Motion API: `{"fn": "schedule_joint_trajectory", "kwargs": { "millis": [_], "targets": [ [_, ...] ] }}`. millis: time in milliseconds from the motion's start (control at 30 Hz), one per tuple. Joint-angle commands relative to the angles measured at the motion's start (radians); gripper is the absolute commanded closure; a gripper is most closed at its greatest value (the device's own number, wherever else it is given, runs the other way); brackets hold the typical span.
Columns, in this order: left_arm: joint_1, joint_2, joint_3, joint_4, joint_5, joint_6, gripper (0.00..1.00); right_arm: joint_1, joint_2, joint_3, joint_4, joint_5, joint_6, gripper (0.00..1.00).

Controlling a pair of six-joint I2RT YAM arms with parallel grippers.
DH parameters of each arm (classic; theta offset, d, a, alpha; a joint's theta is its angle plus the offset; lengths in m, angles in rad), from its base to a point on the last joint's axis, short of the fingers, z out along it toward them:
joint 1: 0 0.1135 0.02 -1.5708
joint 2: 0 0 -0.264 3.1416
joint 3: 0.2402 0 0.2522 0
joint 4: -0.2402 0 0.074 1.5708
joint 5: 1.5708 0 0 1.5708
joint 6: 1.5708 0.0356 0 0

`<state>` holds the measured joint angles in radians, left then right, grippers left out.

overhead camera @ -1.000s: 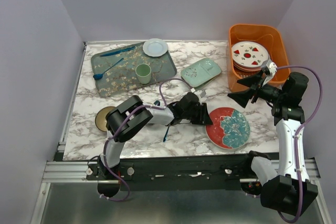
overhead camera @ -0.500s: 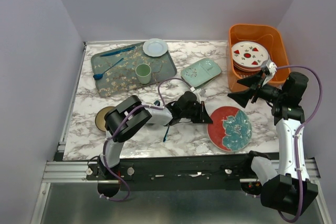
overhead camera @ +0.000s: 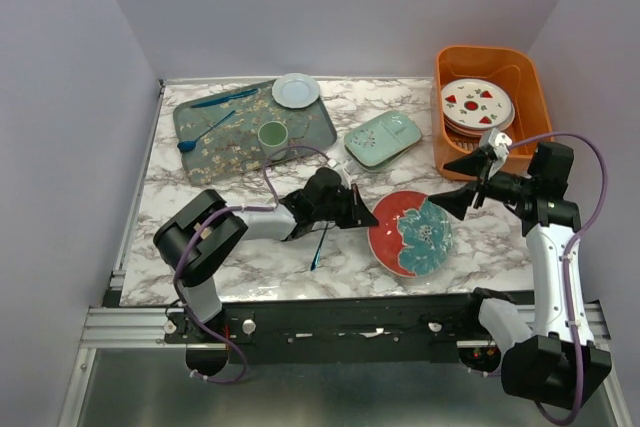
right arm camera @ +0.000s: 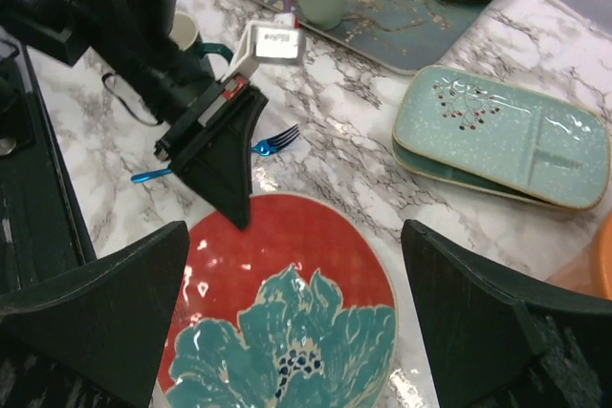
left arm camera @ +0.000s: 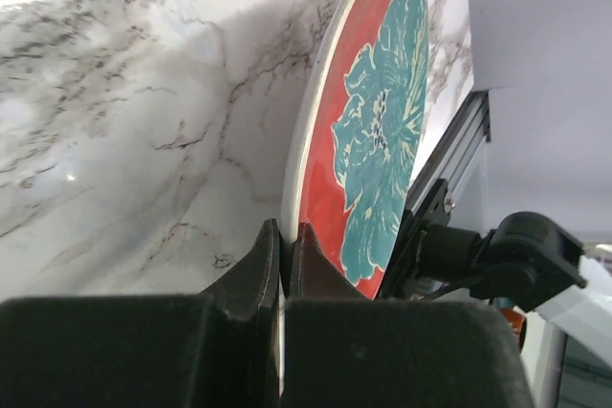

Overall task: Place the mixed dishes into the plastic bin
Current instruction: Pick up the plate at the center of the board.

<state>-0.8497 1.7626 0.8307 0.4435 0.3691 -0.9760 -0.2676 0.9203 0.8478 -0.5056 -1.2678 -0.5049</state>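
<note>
Contact sits at the left end effector (overhead camera: 366, 218), whose two fingers (left arm camera: 256, 269) are pressed nearly together on the rim of the red plate (overhead camera: 410, 233) with the teal flower. The plate reaches out past those fingertips, painted face up and tilted against the marble bench (overhead camera: 165, 192). Whether its far edge touches the bench cannot be told.

The right end effector (overhead camera: 455, 185) is spread wide and holds nothing. It hangs just past the plate's far rim, facing the left one across the plate. In its wrist view the plate lies below and between its two dark fingers (right arm camera: 96, 322), and the left end effector's tip is at the plate's upper edge.

The orange bin (overhead camera: 487, 51) stands behind the right end effector, on the side away from the red plate and apart from it. Inside it lies a stack of round plates, topped by a white plate (overhead camera: 477, 102) with red marks.

A pale-green divided dish (overhead camera: 383, 137) lies on the bench beyond the left end effector, short of the bin. A blue fork (overhead camera: 318, 245) rests on the bench just beside the left end effector. Well behind that end effector is a floral tray (overhead camera: 215, 152) carrying a green cup (overhead camera: 272, 137) and a pale blue plate (overhead camera: 296, 90).
</note>
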Motion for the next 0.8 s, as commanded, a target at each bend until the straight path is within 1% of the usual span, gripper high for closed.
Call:
{"fn": "schedule_joint_trajectory", "kwargs": {
  "millis": [0, 33, 100, 133, 200, 233, 267, 333, 433, 533, 567, 667, 767],
  "targets": [
    [0.035, -0.133, -0.005, 0.17, 0.03, -0.113, 1.0, 0.068, 0.018, 0.074, -0.325, 0.059, -0.381, 0.0],
    [0.047, -0.155, -0.018, 0.178, 0.031, -0.124, 1.0, 0.08, 0.022, 0.076, -0.352, 0.073, -0.467, 0.0],
    [0.058, -0.175, -0.034, 0.207, 0.033, -0.167, 1.0, 0.114, 0.019, 0.076, -0.423, 0.119, -0.55, 0.0],
    [0.07, -0.192, -0.05, 0.215, 0.033, -0.184, 1.0, 0.129, 0.015, 0.077, -0.445, 0.137, -0.634, 0.0],
    [0.083, -0.207, -0.064, 0.239, 0.034, -0.223, 1.0, 0.182, -0.001, 0.074, -0.494, 0.209, -0.702, 0.0],
    [0.087, -0.219, -0.073, 0.242, 0.033, -0.239, 1.0, 0.2, -0.009, 0.065, -0.51, 0.231, -0.784, 0.0],
    [0.098, -0.224, -0.073, 0.233, 0.034, -0.251, 1.0, 0.23, -0.02, 0.057, -0.525, 0.264, -0.829, 0.0],
    [0.106, -0.241, -0.073, 0.227, 0.033, -0.283, 1.0, 0.26, -0.061, 0.039, -0.544, 0.294, -0.906, 0.0],
    [0.116, -0.258, -0.064, 0.186, 0.027, -0.334, 1.0, 0.323, -0.118, 0.001, -0.534, 0.349, -0.974, 0.0],
    [0.124, -0.272, -0.038, 0.095, 0.005, -0.369, 1.0, 0.386, -0.138, -0.019, -0.539, 0.412, -1.014, 0.0],
    [0.126, -0.276, -0.03, 0.034, -0.001, -0.371, 1.0, 0.41, -0.139, -0.024, -0.541, 0.445, -1.023, 0.0],
    [0.129, -0.291, 0.002, -0.061, -0.025, -0.374, 1.0, 0.455, -0.147, -0.055, -0.519, 0.522, -1.043, 0.0],
    [0.132, -0.302, 0.005, -0.062, -0.021, -0.4, 1.0, 0.475, -0.15, -0.088, -0.482, 0.586, -1.06, 0.01]
  ]
}}
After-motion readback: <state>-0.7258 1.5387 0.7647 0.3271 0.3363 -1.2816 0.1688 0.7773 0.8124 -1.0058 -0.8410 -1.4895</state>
